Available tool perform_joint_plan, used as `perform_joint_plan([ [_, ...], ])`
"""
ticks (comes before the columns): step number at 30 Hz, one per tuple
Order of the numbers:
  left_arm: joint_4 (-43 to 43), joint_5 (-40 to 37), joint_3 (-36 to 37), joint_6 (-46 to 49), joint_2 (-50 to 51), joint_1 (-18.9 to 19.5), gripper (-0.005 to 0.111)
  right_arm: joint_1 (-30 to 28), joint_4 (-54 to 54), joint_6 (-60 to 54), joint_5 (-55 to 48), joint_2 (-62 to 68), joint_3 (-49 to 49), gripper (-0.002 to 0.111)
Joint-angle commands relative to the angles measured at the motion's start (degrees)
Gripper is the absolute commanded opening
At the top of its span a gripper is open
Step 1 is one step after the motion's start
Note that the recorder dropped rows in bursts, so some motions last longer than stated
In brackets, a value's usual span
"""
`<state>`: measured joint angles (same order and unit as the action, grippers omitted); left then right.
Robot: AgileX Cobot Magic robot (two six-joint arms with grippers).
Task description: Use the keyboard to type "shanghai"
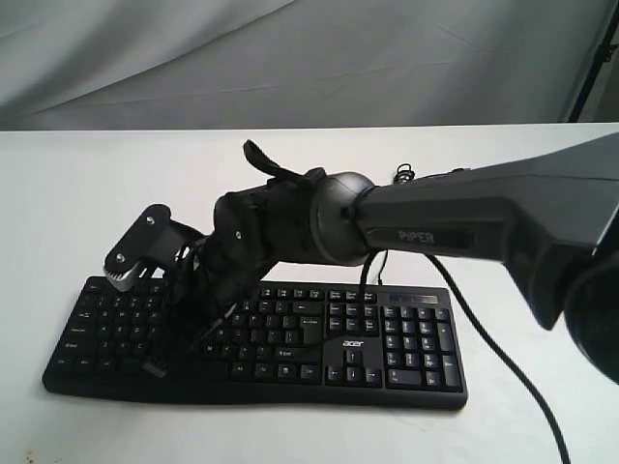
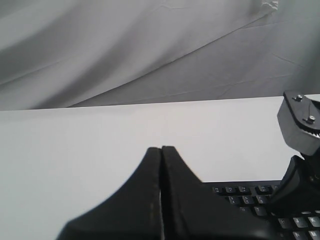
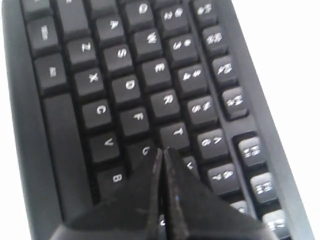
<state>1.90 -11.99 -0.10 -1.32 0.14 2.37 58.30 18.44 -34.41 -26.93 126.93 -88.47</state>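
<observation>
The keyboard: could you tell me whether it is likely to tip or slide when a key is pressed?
Tipping seems unlikely: the keyboard is wide, flat and lies low on the table. Pushed sideways, it would probably slide as one rigid piece; its thin cable looks slack.

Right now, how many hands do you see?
2. The right hand, shut, hangs over the keyboard near G; the left hand, shut, shows only in its wrist view, beside the keyboard.

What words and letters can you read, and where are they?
"PIPER": on the right arm.
"acer": on the keyboard.
"A S D F Z X C V B W E R T": on the letter keys.
Number-row and other key legends: too blurred to read.
</observation>
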Motion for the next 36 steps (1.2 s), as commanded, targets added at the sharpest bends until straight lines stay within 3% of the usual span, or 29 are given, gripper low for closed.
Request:
perform_joint_plan([
  [1,-0.02,0.63,0.10,-0.17,-0.14,-0.37,0.000,0.35,-0.48,-0.01,0.59,-0.71,-2.64,0.000],
  [15,-0.02,0.63,0.10,-0.17,-0.14,-0.37,0.000,2.99,1.87,-0.01,-10.71,12.70,-27.29,0.000],
  [36,-0.02,0.63,0.10,-0.17,-0.14,-0.37,0.000,3.82,1.27,0.14,-10.64,14.77,-28.91,0.000],
])
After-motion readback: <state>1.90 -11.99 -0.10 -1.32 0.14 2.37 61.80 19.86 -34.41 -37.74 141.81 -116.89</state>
